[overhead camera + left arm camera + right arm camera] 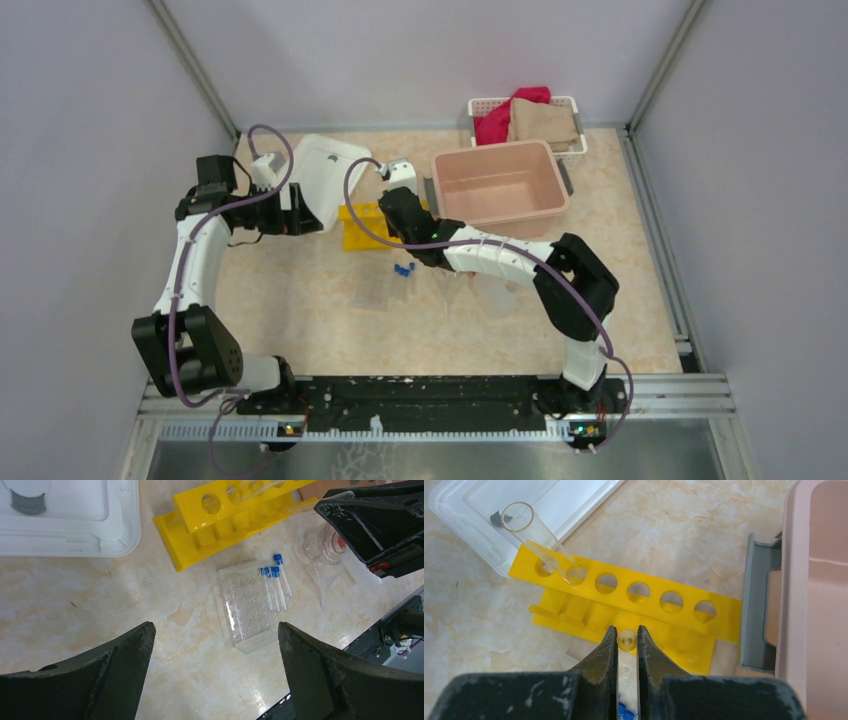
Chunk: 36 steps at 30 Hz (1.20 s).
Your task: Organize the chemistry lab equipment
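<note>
Top external: beige marbled tabletop (320,335) between grey walls (90,120); left jaws spread, right jaws pinching a clear tube (626,640).

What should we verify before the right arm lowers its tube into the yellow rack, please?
1. Right gripper shut on the clear tube: ok.
2. Yellow rack has empty holes: ok, four clearly free.
3. Held tube lined up over a hole: cannot tell from the wrist view.
4. Leaning tube already in the rack sits away from the free holes: ok.
5. Left gripper open, apart from the rack: ok.
</note>
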{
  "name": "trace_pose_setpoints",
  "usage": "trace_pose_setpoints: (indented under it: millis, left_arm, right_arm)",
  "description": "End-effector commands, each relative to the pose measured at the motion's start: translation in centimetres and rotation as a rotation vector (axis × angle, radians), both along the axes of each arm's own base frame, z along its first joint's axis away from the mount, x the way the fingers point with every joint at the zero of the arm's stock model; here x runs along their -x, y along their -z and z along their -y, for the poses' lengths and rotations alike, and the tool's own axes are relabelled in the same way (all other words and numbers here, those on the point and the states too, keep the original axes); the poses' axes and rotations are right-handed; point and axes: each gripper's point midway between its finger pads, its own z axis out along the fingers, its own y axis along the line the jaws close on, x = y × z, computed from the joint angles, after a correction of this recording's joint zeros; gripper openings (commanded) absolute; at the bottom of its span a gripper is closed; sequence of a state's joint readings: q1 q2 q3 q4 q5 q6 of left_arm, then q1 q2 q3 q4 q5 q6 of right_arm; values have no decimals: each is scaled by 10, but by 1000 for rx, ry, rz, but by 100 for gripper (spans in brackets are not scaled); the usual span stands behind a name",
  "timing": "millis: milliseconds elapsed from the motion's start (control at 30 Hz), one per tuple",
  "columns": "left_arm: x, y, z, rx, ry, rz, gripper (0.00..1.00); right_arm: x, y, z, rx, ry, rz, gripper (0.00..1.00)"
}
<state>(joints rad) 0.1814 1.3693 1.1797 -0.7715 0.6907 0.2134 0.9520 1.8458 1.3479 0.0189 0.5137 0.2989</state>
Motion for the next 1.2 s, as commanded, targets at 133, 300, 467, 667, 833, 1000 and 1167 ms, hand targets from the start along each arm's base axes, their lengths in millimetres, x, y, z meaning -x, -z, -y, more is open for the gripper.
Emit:
trace_pose_setpoints:
  millis: [133, 300, 467, 667, 833, 1000, 1167]
  left_arm:
    - [-2, -15, -3, -12, -9, 41, 99]
    - [-3, -16, -4, -16, -14, 42, 99]
    - [-4, -17, -4, -19, -15, 42, 99]
    - [-4, -17, -5, -24, -16, 42, 99]
    - [-5, -18, -6, -24, -19, 44, 99]
    - [-6, -18, -6, -24, -19, 44, 99]
    - [-6, -20, -5, -21, -18, 44, 99]
  right_arm:
    - [0, -9, -11, -47, -6, 21, 0]
    - [0, -1, -12, -29, -8, 14, 0]
    - [-1, 7, -14, -22, -11, 3, 0]
    - [-1, 20, -15, -1, -9, -12, 0]
    - [-1, 27, -18, 4, -23, -23, 0]
    - [1, 31, -23, -2, -35, -45, 26]
    - [5, 24, -23, -19, -44, -54, 45]
